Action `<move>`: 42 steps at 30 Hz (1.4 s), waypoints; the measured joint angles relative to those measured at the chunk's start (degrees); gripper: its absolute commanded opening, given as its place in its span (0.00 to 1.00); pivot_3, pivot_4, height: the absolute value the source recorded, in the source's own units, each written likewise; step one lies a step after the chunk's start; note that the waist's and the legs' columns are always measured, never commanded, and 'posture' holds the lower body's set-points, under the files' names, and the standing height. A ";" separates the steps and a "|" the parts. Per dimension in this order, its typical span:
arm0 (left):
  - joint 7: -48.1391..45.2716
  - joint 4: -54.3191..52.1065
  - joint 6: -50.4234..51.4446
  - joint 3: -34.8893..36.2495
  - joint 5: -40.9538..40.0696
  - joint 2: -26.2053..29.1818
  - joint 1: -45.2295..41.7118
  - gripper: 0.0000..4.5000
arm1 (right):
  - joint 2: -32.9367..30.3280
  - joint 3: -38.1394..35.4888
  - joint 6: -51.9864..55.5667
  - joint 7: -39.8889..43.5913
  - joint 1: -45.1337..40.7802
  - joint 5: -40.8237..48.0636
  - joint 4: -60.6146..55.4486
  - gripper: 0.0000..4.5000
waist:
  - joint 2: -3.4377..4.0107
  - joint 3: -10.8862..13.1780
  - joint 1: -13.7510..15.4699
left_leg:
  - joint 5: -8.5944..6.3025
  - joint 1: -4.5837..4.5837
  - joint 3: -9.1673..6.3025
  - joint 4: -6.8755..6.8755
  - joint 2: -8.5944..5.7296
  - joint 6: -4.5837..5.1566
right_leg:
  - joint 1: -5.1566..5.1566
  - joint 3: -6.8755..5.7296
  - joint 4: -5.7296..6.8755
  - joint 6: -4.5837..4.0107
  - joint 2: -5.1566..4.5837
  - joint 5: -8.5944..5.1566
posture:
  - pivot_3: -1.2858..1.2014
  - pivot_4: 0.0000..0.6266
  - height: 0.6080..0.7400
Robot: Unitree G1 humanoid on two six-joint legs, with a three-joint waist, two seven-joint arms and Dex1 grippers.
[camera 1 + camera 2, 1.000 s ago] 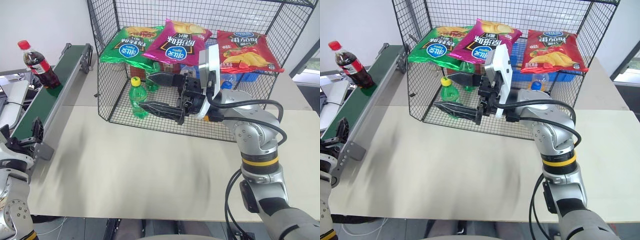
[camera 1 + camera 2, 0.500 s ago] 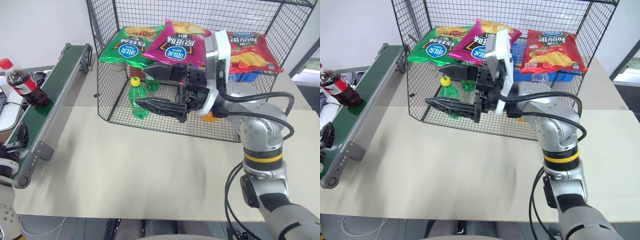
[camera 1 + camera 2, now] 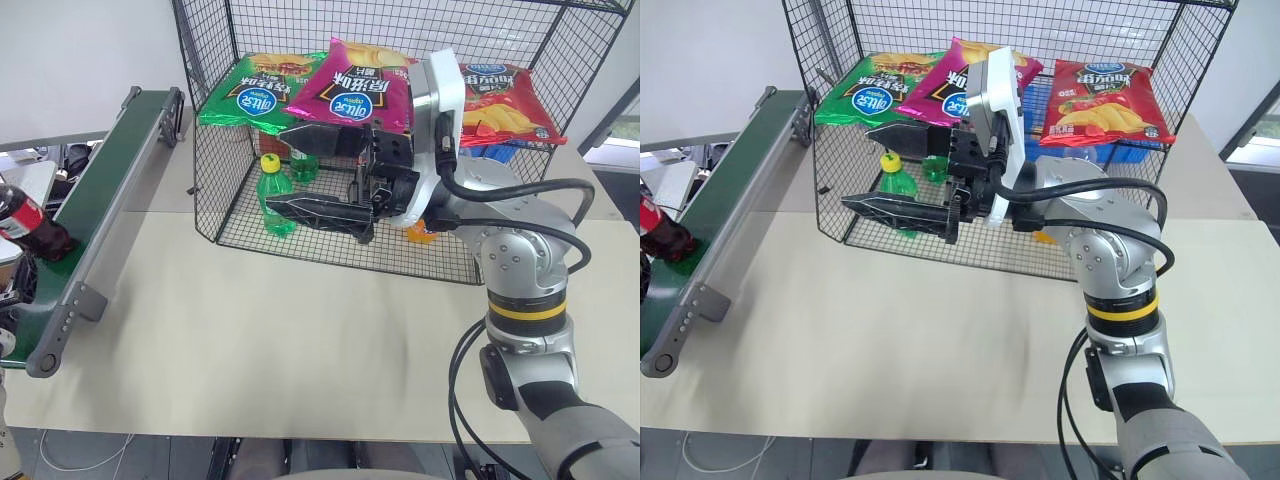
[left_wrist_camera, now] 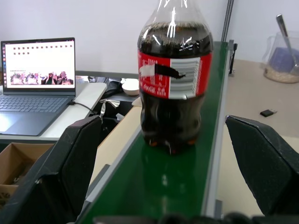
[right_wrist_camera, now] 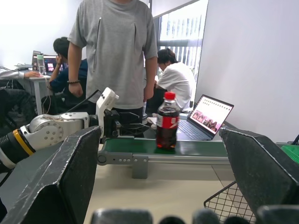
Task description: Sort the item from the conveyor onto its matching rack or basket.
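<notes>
The item, a cola bottle (image 3: 26,222) with a red label, stands upright on the near part of the conveyor (image 3: 112,165), a dark green belt at the table's left. My left gripper (image 4: 161,123) is open and level at the belt's near end. The bottle (image 4: 174,88) stands just ahead of its spread fingers, apart from them. From the right wrist view the left gripper (image 5: 122,127) sits a little short of the bottle (image 5: 167,122). My right gripper (image 3: 277,174) is open and empty, raised in front of the black wire rack (image 3: 214,185) and pointing toward the conveyor.
Green, magenta and red chip bags (image 3: 350,85) hang high in the rack. A green soda bottle (image 3: 274,198) and a blue crate (image 3: 500,152) stand on its floor. A laptop (image 4: 37,74) lies beyond the belt. A person (image 5: 114,51) stands behind the conveyor; others sit. The beige table (image 3: 260,340) spreads ahead.
The cola bottle has ridden down the belt toward its near end. My left arm has drawn off to the left. The right gripper has risen slightly, still open.
</notes>
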 measured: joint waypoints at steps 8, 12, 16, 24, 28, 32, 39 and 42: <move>-0.24 3.30 0.02 0.45 -0.46 1.33 -0.87 1.00 | 0.13 0.01 0.00 -0.24 0.00 -0.02 0.00 0.99 | -0.01 0.00 0.00 | 0.00 0.00 -0.01 -0.02 0.01 0.00 | -0.02 -0.03 -0.01 -0.01 -0.06 0.00 | 0.52 0.24 1.00; -0.19 4.10 0.02 1.59 -1.26 1.62 -1.08 0.72 | 0.14 0.00 0.00 -0.37 0.00 -0.02 0.00 1.00 | -0.01 0.01 -0.07 | 0.00 0.00 0.00 -0.06 0.02 0.00 | -0.04 -0.04 -0.02 -0.01 -0.10 0.01 | 0.52 0.24 1.00; -0.65 3.52 -0.08 2.19 -2.01 1.40 0.41 0.66 | 0.13 0.00 0.00 -0.43 0.00 -0.02 0.00 1.00 | -0.01 0.01 0.03 | 0.00 0.02 0.01 -0.09 0.01 0.00 | -0.04 -0.13 -0.02 -0.02 -0.22 0.01 | 0.52 0.24 1.00; -0.58 -0.94 2.31 1.54 -3.97 0.74 1.97 0.66 | -0.41 -0.01 -0.01 -0.75 0.41 -0.50 -0.09 1.00 | -0.04 0.00 0.47 | 0.00 0.00 0.02 -0.14 -0.06 -0.01 | -0.03 -1.22 -0.13 -0.07 -0.95 0.04 | 0.52 0.24 1.00; -3.77 -5.93 7.92 -3.01 -8.57 5.09 0.72 0.66 | -2.70 0.10 -0.01 -1.49 4.56 -1.54 -2.17 1.00 | -0.18 -0.02 1.28 | 0.00 -0.12 0.02 -0.16 -0.04 -0.01 | 0.06 -1.41 -0.49 -0.19 -1.07 0.10 | 0.52 0.24 1.00; -8.40 -10.95 13.78 -9.14 -13.83 10.42 -2.37 0.66 | -7.09 0.03 0.07 -2.49 11.71 -3.09 -6.34 1.00 | -0.20 -0.01 1.38 | 0.00 -0.12 0.10 -0.36 -0.05 -0.01 | 0.03 -1.36 -0.57 -0.20 -1.08 0.11 | 0.52 0.24 1.00; -17.64 -14.37 16.69 -24.59 -16.78 13.77 -9.12 0.66 | -9.92 -0.15 0.17 -6.60 18.78 -6.13 -10.50 1.00 | -0.12 0.07 0.14 | 0.10 0.00 0.17 -0.52 -0.02 -0.02 | -0.01 -1.32 -0.51 -0.21 -0.70 0.10 | 0.52 0.24 1.00; -20.44 -12.29 15.64 -31.84 -14.27 13.39 -15.33 0.66 | -10.12 -0.55 0.19 -10.77 21.67 -8.06 -12.67 1.00 | -0.12 0.07 0.29 | 0.13 0.01 0.18 -0.51 -0.07 -0.03 | 0.01 -1.32 -0.51 -0.19 -0.47 0.10 | 0.52 0.24 1.00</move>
